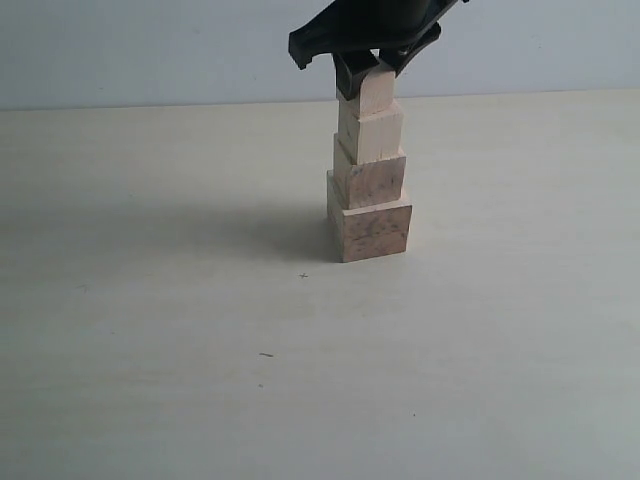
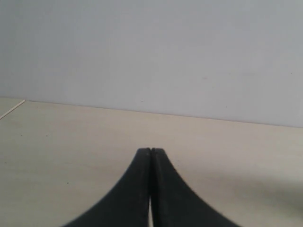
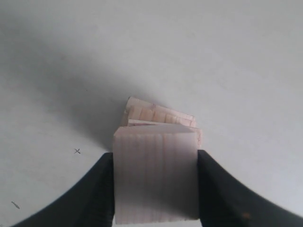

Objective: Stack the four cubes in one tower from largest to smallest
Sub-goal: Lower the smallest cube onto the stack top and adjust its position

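Note:
The tower [image 1: 369, 170] stands at the table's middle. Its largest, mottled cube [image 1: 370, 227] is at the bottom, the second cube [image 1: 370, 178] on it, a paler third cube [image 1: 371, 133] above. The smallest cube [image 1: 375, 95] rests on top, slightly tilted, and my right gripper [image 1: 366, 72] is shut on it from above. In the right wrist view the smallest cube [image 3: 155, 172] fills the gap between the dark fingers [image 3: 97, 189], with lower cubes' edges [image 3: 158, 112] showing past it. My left gripper [image 2: 151, 150] is shut on nothing, away from the tower.
The pale table [image 1: 150, 350] stretches all round the tower, with a small cross mark [image 1: 304, 276] just in front of it and a short dark fleck [image 1: 266, 354] nearer the front. A plain wall [image 1: 150, 50] stands behind.

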Tool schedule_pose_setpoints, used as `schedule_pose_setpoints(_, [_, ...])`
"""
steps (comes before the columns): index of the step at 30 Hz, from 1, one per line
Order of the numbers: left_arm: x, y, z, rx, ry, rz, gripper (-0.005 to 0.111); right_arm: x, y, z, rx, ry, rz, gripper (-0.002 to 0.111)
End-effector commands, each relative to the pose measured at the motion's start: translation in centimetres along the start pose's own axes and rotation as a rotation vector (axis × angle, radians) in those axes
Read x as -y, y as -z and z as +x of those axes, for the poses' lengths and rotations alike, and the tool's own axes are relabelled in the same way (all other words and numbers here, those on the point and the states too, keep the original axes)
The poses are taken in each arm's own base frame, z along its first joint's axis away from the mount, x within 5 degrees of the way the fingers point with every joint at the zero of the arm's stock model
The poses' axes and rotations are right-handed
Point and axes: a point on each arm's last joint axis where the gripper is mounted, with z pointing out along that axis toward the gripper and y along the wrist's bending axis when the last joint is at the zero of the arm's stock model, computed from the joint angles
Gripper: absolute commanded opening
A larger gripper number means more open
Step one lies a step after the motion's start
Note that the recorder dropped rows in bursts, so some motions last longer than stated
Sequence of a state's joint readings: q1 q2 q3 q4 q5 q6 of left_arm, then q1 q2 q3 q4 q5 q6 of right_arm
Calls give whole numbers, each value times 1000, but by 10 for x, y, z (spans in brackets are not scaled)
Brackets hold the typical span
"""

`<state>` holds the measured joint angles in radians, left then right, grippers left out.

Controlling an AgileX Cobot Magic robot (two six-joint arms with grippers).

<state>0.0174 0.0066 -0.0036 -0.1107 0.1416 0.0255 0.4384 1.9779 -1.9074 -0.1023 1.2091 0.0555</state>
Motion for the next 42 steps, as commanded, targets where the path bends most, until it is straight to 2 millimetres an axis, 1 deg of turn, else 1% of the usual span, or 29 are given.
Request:
schedule_pose_setpoints(1, [0, 0, 1, 3, 7, 8, 0, 3, 0, -1, 8, 11, 8, 0])
schedule_pose_setpoints(15, [0, 0, 1, 3, 7, 8, 0, 3, 10, 0, 13, -18, 7, 0])
schedule_pose_setpoints(19, [0, 0, 1, 3, 5, 8, 0, 7, 13, 1, 20, -42, 5, 0])
schedule_pose_setpoints(25, [0, 0, 1, 3, 5, 8, 0, 5, 13, 1, 19, -51, -19, 0])
schedule_pose_setpoints(42, [0, 0, 1, 3, 4, 8, 0, 7, 12, 1, 15, -49, -8, 0])
